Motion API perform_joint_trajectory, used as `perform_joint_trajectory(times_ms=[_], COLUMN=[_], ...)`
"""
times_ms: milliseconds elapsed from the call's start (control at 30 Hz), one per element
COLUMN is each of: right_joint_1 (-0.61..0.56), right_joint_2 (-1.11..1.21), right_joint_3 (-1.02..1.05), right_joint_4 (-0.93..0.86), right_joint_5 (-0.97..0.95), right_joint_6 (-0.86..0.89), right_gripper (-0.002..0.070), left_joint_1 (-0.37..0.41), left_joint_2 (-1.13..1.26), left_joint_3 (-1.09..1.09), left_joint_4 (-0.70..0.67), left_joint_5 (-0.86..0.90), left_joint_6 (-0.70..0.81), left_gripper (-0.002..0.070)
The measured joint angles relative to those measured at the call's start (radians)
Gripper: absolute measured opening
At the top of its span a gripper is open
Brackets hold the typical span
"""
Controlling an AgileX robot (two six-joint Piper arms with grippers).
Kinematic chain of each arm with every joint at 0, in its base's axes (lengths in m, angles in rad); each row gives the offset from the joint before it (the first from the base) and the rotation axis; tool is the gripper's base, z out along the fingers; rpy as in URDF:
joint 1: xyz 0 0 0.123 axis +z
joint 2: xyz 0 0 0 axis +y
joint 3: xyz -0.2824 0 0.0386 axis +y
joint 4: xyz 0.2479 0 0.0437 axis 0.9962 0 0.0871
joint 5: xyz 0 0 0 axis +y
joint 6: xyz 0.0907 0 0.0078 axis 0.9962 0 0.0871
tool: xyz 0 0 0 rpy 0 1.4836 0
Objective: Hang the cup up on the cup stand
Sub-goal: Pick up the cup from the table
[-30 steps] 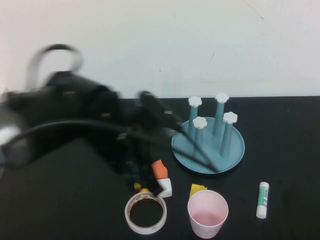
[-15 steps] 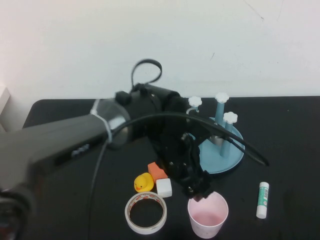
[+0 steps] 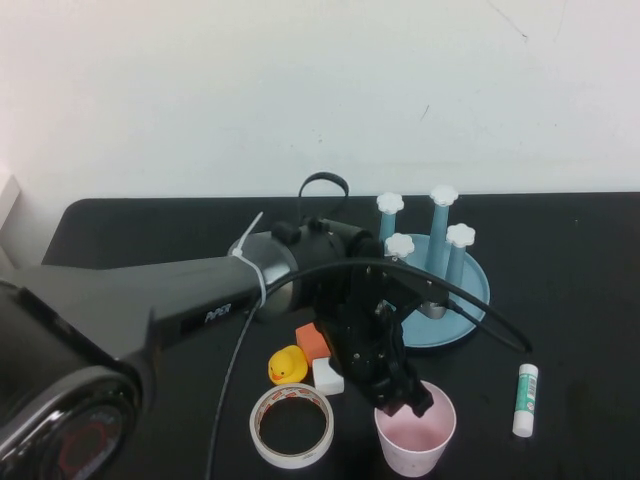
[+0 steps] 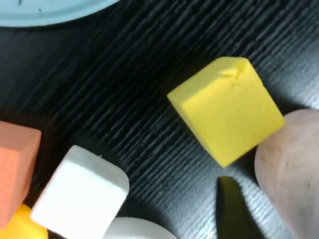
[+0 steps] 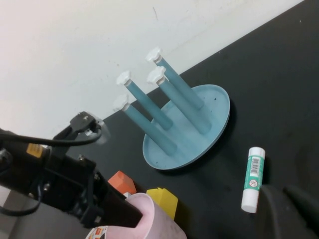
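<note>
Left pincer (image 3: 408, 402), jaws parted, sits at the pale pink tapered plastic cup's (image 3: 416, 437) ten-o'clock rim; closing off-centre could tip it. Right pincer (image 5: 291, 204) stays clenched.

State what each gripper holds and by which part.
Left gripper sits at the cup rim; it holds nothing yet. Right gripper, shut, holds nothing.

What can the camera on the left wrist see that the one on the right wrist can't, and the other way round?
Only the left wrist view shows the yellow duck. Only the right wrist view shows the cup stand's posts, the glue stick, the left gripper at the cup's rim, and a dark bit of the shut right gripper. Both show the white block, yellow block, orange block, pink cup and stand's tray.
</note>
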Motion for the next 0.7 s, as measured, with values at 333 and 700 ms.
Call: perform_joint_trajectory(times_ms=[333,700], right_joint_1=[0.000,0.000], right_joint_2=[0.000,0.000], right_joint_3=[0.000,0.000], right_joint_4=[0.003,0.009], right_joint_5=[0.000,0.002], right_joint_6=[-0.002,-0.002], right_gripper=[0.0010,0.0010], left_joint_1=[0.000,0.000], left_joint_2=[0.029,-0.302], left_joint_3=[-0.002,0.074], left_joint_4=[-0.004,0.032], left_joint_5=[-0.008,-0.046], left_joint_6=[-0.004,0.060], left_gripper=[0.0018,0.0010])
